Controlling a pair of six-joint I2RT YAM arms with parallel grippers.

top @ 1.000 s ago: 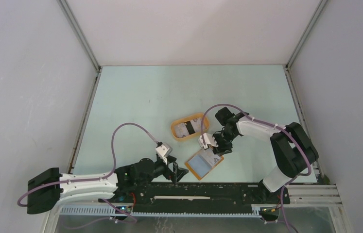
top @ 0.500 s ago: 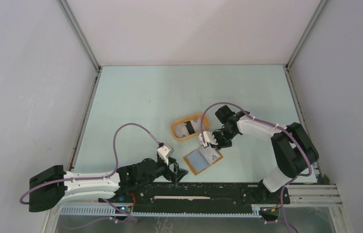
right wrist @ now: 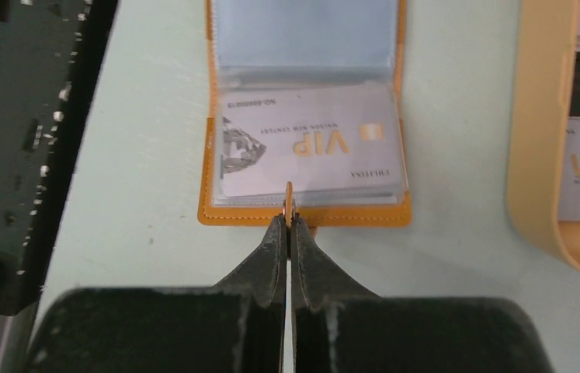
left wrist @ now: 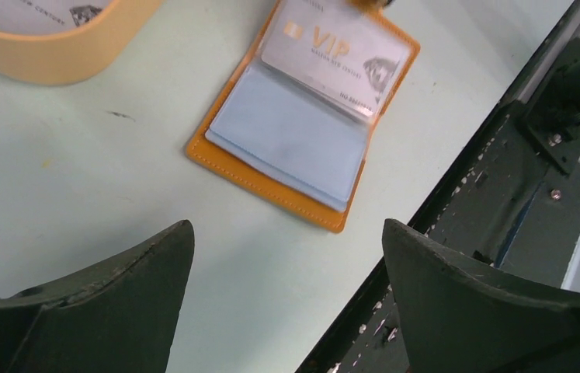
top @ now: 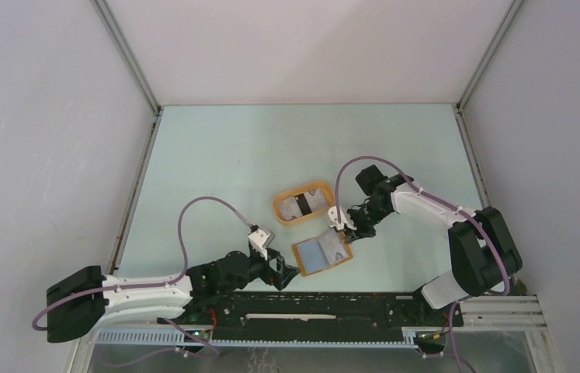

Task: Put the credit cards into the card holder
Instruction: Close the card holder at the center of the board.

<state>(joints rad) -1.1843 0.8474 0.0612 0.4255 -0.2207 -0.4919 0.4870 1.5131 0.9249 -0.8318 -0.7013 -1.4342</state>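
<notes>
The orange-brown card holder lies open on the table, and a pale VIP credit card sits in its clear sleeve. My right gripper is shut on the holder's thin closing tab at the holder's edge; from above it is at the holder's upper right corner. My left gripper stands open just left of the holder with nothing between its fingers. In the left wrist view the holder lies ahead of the open left gripper. More credit cards rest in the tray.
An oval orange-rimmed tray stands just behind the holder, and its wall is close on the left of my right gripper. The black base rail runs along the near table edge, right beside the holder.
My right gripper has shut on the holder's tab. The holder has slid and turned a little to the left. The left gripper has stayed open, shifting slightly.
</notes>
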